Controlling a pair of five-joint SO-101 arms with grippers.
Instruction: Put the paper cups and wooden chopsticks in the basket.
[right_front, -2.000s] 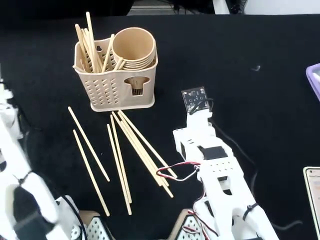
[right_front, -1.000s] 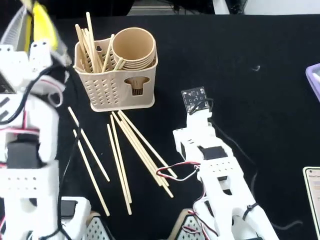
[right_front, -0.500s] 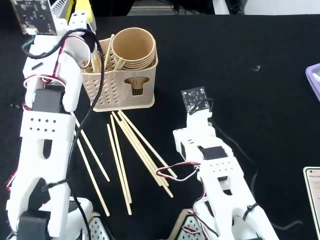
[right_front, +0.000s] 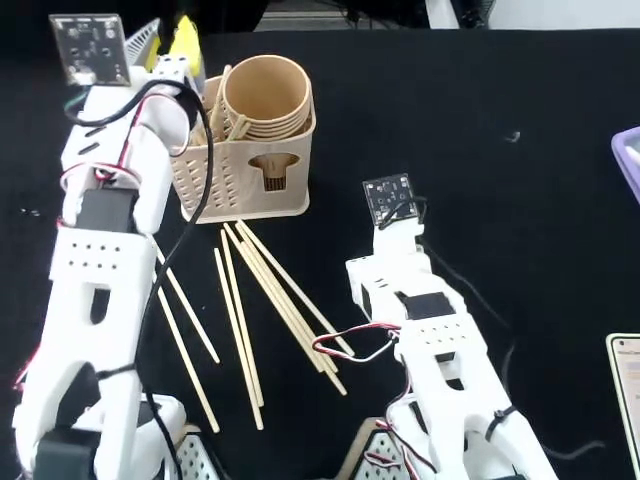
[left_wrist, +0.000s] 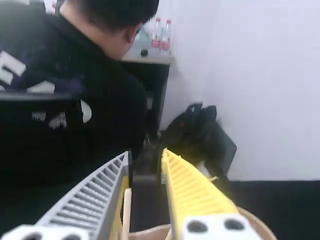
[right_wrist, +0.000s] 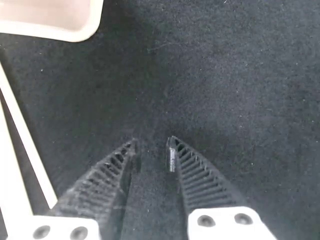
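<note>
The basket (right_front: 245, 175) is placed on the black table (right_front: 500, 100), toward its far left part. A stack of cups (right_front: 267, 95) is set upright in its right compartment, and some chopsticks (right_front: 219, 95) are stood in the left one. Several more sticks (right_front: 239, 340) are spread flat on the cloth just in front of the basket, between the two arms.

A card (right_front: 627, 385) is cut by the table's right edge. Print is carried on it, but it is too small to be read. A purple thing (right_front: 628, 160) is seen at the same edge, farther back.

In the high view the left gripper (right_front: 166, 35) is raised over the far left corner of the basket. Only in the left wrist view is the narrow gap between its grey and yellow fingers (left_wrist: 192, 192) shown, and nothing is seen gripped there. A tan rim (left_wrist: 252, 220) is seen under them, but whether it is a cup or the basket cannot be told.

The right gripper (right_wrist: 152, 150) is held low over bare cloth, well to the right of the loose sticks. Its fingers are parted a little and nothing is held between them. In the high view it is covered by the arm's own camera board (right_front: 390, 198).
</note>
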